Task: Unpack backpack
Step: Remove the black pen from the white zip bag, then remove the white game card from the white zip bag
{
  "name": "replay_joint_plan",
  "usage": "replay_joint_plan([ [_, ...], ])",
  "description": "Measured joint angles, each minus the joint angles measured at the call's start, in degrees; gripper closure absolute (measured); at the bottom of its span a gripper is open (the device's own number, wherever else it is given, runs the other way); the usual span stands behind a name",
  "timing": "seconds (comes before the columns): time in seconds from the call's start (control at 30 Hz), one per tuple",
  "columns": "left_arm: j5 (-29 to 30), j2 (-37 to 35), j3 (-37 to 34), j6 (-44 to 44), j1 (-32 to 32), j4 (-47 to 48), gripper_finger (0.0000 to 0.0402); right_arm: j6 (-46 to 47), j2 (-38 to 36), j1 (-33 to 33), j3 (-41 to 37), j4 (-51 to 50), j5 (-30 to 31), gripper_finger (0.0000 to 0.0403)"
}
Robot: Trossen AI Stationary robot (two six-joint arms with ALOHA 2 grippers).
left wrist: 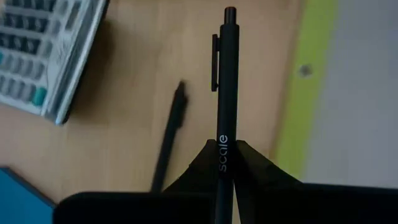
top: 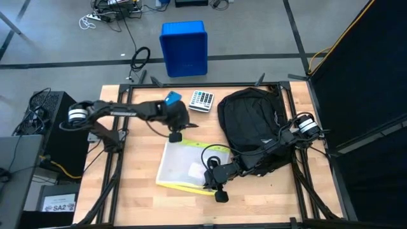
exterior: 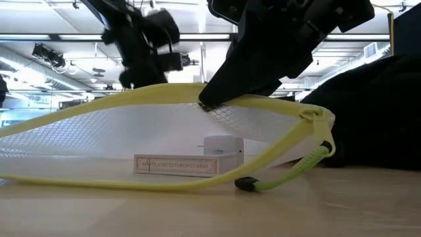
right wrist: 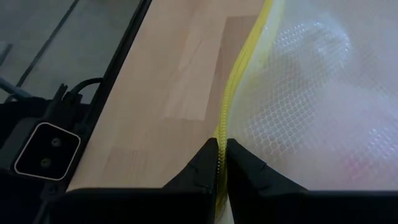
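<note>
Left arm reaches across the table from its left side, left gripper [top: 176, 135] pinched shut on a pen [left wrist: 225, 93]; right arm stretches in from the right, right gripper [right wrist: 222, 151] clamped on a yellow zipper edge [right wrist: 233, 93].

A: What is the table [top: 133, 191] made of?
B: Pale, smooth wood. On it, a translucent mesh pouch [top: 184, 166] with yellow cloth edging.
A: And the backpack [top: 251, 121]?
B: Matt black fabric. The pen [left wrist: 225, 93] looks matt black plastic.
</note>
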State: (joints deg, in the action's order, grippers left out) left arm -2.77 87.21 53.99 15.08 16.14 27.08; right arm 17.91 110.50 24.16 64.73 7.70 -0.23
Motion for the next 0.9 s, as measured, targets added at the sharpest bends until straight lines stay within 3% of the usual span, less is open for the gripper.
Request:
replay_joint_plan([
  [0.23, -0.52, 7.84, 0.03, 2.9, 4.41, -1.04, 0.0395, -0.02, -0.02, -0.69, 0.0, -0.39, -0.05, 0.0402],
  [0.47, 1.84, 10.44, 0.07, 2.88, 5.27, -1.88, 0.0336, -0.07, -0.02, -1.41, 0.0, -1.14, -0.03, 0.0402],
  [0.73, 1.62, 6.01, 8.32, -1.29, 3.76, 13.92, 0.0275, -0.14, -0.02, -1.46, 0.0, -0.5, 3.18, 0.0402],
  [0.9, -0.89, -1.07, 11.63, -8.65, -3.48, 19.99, 0.0271, 0.29, -0.02, -1.51, 0.0, 1.67, 6.82, 0.0403],
])
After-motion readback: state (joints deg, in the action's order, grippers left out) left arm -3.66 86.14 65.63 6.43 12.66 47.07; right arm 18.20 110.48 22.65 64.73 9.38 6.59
